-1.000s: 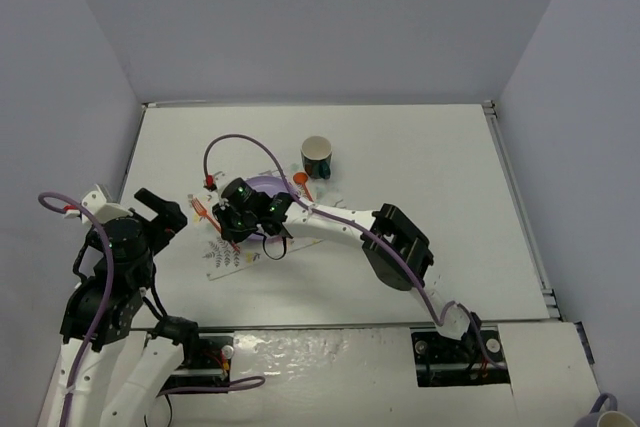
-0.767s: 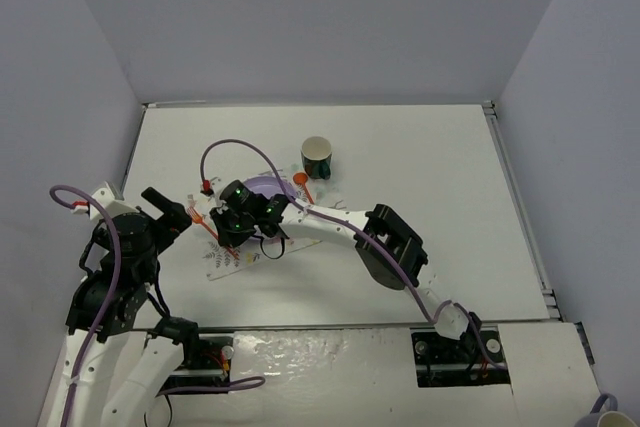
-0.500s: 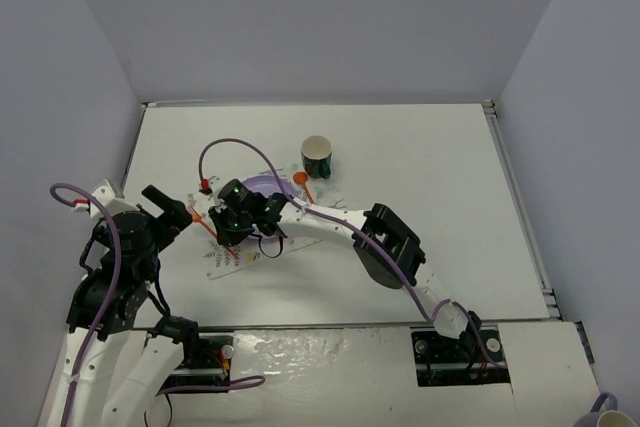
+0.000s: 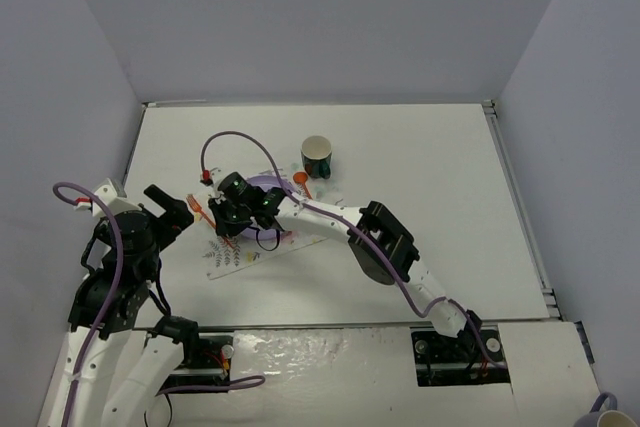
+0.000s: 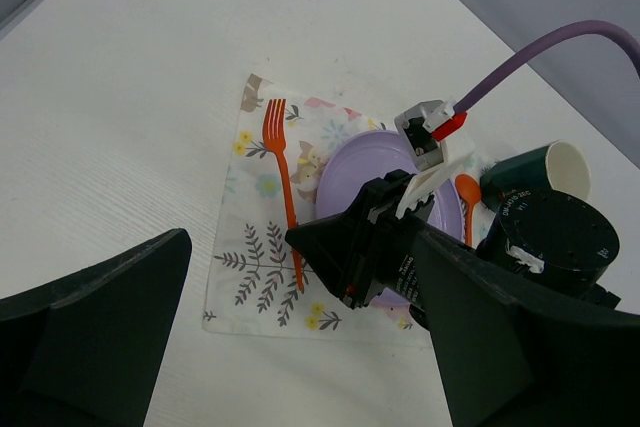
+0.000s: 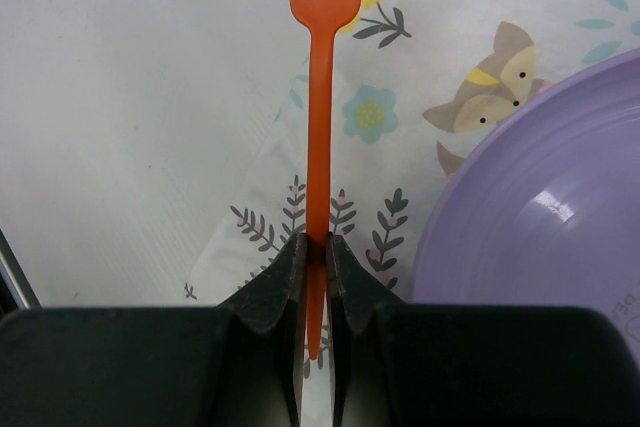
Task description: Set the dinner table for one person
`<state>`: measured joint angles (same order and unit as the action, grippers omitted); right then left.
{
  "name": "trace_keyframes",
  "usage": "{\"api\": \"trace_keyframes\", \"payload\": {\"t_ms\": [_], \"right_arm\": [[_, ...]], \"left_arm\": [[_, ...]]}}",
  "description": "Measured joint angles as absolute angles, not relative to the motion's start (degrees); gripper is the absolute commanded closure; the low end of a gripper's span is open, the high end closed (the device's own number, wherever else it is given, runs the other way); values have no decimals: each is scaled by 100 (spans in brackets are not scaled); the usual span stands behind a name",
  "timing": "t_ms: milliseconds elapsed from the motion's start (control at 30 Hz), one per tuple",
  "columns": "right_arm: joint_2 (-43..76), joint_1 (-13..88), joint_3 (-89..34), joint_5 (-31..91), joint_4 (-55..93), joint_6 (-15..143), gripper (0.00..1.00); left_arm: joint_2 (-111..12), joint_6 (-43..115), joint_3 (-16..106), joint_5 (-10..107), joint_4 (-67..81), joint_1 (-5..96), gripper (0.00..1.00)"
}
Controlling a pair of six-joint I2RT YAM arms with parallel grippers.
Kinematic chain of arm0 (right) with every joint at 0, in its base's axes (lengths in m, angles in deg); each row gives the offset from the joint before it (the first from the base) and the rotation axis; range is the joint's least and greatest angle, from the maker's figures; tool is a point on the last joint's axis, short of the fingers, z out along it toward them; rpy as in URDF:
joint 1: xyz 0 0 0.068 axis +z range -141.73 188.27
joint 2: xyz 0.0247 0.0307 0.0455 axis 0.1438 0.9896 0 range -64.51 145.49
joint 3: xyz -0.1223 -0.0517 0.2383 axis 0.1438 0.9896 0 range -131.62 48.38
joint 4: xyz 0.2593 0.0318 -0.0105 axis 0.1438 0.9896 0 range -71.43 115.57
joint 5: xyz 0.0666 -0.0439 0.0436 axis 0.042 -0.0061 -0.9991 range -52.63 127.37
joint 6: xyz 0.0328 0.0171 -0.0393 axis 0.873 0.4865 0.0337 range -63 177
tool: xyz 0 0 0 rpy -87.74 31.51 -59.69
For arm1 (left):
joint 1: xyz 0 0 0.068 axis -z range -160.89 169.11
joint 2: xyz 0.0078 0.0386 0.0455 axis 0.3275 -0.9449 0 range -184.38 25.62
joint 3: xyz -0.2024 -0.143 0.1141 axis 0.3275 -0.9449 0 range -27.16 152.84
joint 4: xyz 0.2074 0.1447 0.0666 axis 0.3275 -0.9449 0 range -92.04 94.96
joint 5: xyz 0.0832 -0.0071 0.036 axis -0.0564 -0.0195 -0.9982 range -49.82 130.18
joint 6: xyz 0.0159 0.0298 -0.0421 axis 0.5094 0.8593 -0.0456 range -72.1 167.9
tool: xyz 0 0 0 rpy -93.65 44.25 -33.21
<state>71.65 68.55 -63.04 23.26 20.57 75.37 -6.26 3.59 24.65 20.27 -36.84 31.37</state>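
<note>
My right gripper (image 6: 318,244) is shut on the handle of an orange fork (image 6: 320,97), low over the left part of the deer-and-leaf placemat (image 6: 470,57). I cannot tell whether the fork touches the mat. A purple plate (image 6: 550,207) lies on the mat just right of the fork. In the top view the right gripper (image 4: 226,225) reaches left over the mat (image 4: 232,255) on the white dinner table (image 4: 430,177). My left gripper (image 4: 172,209) is open and empty, left of the mat. The left wrist view shows the fork (image 5: 283,172), the plate (image 5: 365,172) and the right gripper (image 5: 305,240).
A mug with a dark green outside stands beyond the plate to its right. An orange spoon (image 4: 301,183) lies between mug and plate. The right arm's purple cable (image 4: 240,142) arcs above the mat. Walls enclose the table on three sides.
My right gripper has shifted slightly left over the mat with the fork in it. My left gripper has edged a little toward the mat and stays open.
</note>
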Motion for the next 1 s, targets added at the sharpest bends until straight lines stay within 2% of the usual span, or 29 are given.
{"api": "trace_keyframes", "payload": {"t_ms": [100,133,200,333,433,667,1000], "right_arm": [[7167,6830,-6304,2373,2052,7558,100],[7167,6830,-6302,2407,2050,7559,95],[7167,6830,-6291,2484,2052,7562,77],[7162,6830,-6223,2628,2041,7602,55],[7079,6830,-6047,2674,2032,7635,30],[6076,6832,-5314,3060,2059,7710,31],[2370,6625,-3672,5528,1979,7848,19]], "left_arm": [[-627,372,2459,2030,-3662,3137,8],[-629,375,2455,2031,-3656,3137,8],[-649,377,2454,2041,-3639,3137,8],[-731,395,2454,2069,-3607,3137,3],[-777,395,2454,2060,-3607,3137,3],[-791,396,2454,2085,-3582,3137,3],[-1097,433,2454,2370,-3520,3137,3]]}}
